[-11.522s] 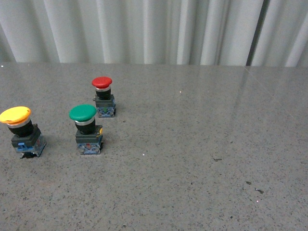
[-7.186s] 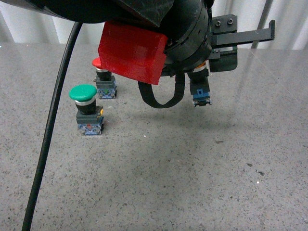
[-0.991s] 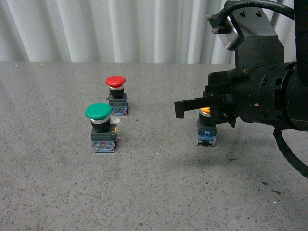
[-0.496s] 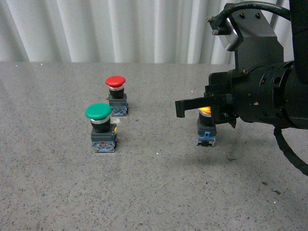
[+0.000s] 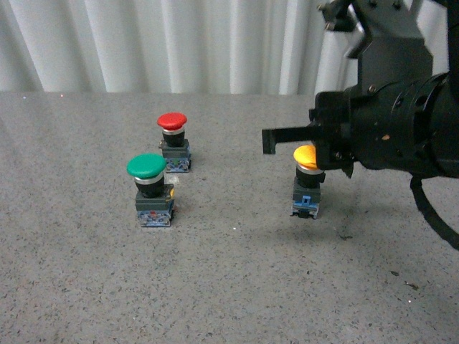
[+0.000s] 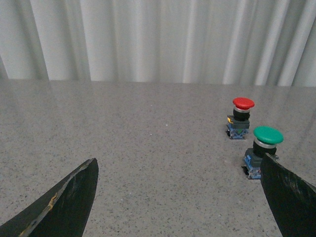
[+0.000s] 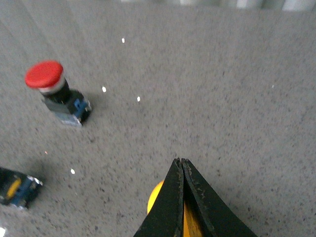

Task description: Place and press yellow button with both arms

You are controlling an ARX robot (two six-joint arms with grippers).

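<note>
The yellow button (image 5: 306,155) stands upright on the grey table, right of centre in the front view. My right gripper (image 5: 269,139) is shut and empty, its fingers pointing left a little above the yellow cap. In the right wrist view the closed fingers (image 7: 178,165) cover most of the yellow cap (image 7: 154,200) beneath them. My left gripper (image 6: 180,192) is open and empty over bare table. The left arm is out of the front view.
A green button (image 5: 147,167) and a red button (image 5: 172,122) stand at the left of centre; both also show in the left wrist view, green (image 6: 268,135) and red (image 6: 243,103). White curtains hang behind the table's far edge.
My right gripper has lifted off the yellow button; the cap, half hidden under the fingers before, now shows more below them. The other buttons have not moved.
</note>
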